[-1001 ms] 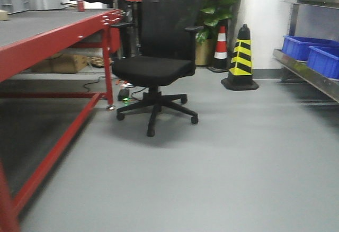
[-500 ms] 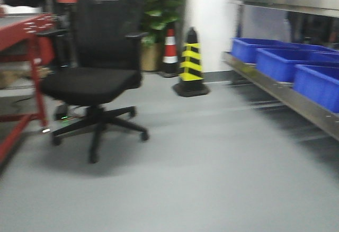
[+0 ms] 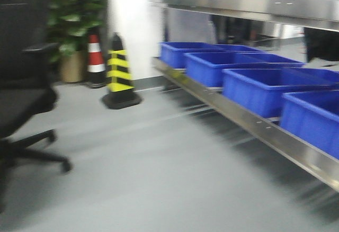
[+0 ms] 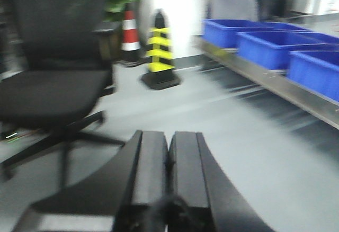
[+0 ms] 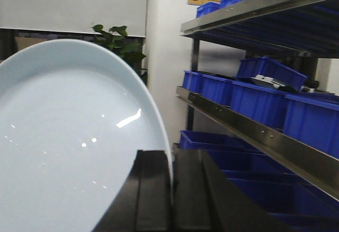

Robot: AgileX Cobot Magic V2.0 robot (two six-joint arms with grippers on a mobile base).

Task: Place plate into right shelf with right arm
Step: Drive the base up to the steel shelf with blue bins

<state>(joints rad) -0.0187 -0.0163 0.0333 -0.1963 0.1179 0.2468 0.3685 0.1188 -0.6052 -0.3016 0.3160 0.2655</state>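
In the right wrist view my right gripper (image 5: 172,155) is shut on the rim of the pale bluish-white plate (image 5: 69,136), which stands on edge and fills the left half of that view. To its right runs the steel right shelf (image 5: 249,126), its lip level with the plate. The front view shows the same shelf (image 3: 249,123) along the right side. In the left wrist view my left gripper (image 4: 168,136) is shut with nothing in it, hanging over the grey floor.
Blue plastic bins (image 3: 254,86) fill the shelf's tiers. A black office chair (image 3: 21,99) stands at the left, with a yellow-black cone (image 3: 119,76), a red-white cone (image 3: 95,62) and a potted plant (image 3: 71,25) at the back. Grey floor (image 3: 148,174) lies between chair and shelf.
The front view has swung right: the red table has left the frame, the chair has slid to the left edge, and the shelf with its bins now fills the right side.
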